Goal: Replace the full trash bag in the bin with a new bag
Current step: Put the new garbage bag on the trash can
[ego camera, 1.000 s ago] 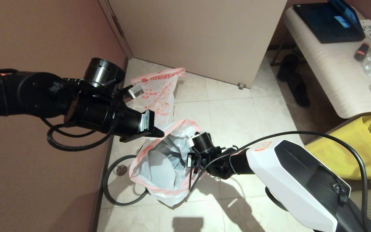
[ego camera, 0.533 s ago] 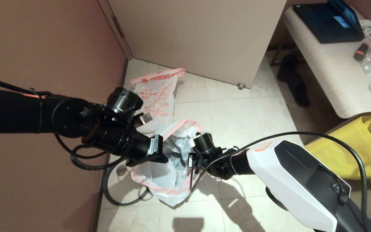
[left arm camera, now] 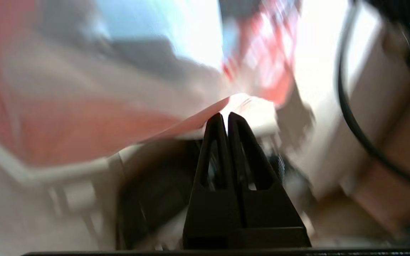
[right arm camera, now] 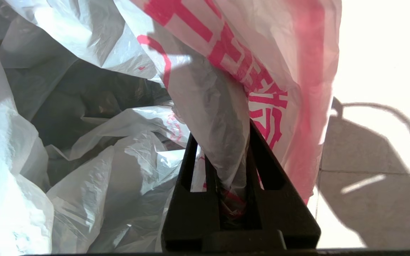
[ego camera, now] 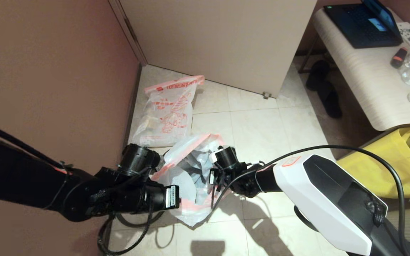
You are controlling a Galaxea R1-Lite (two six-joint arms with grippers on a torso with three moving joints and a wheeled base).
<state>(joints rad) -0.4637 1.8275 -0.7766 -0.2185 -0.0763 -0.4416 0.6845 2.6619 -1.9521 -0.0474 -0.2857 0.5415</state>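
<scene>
Head view.
- The full trash bag (ego camera: 167,113) lies on the floor by the wall, out of the bin, lumpy rubbish showing through its printed side.
- The new bag (ego camera: 190,170) stands just in front of it, mouth half open and sagging.
- Left end effector (ego camera: 180,195) is low at the bag's wall-side edge. Right end effector (ego camera: 213,177) is at the opposite edge.
- The bin itself is hidden under the film.
- Risk: the two arms pull apart on thin plastic, so the pink band may tear or slip from a grip.

Left wrist view.
- Blurred. The left end effector (left arm camera: 224,115) is closed, tips together, and the pink band runs right into them. It looks pinched there, but only by a sliver.
- Risk: so small a bite could let go, and that side of the mouth would collapse.

Right wrist view.
- The right end effector (right arm camera: 222,131) is clamped on a gathered fold of the new bag (right arm camera: 226,64), which bears some red print.
- Inside there is only crumpled film, no rubbish. A dark hollow shows through it, probably the bin (right arm camera: 84,96).
- Risk: the bunched folds may block the bag from seating fully.
</scene>
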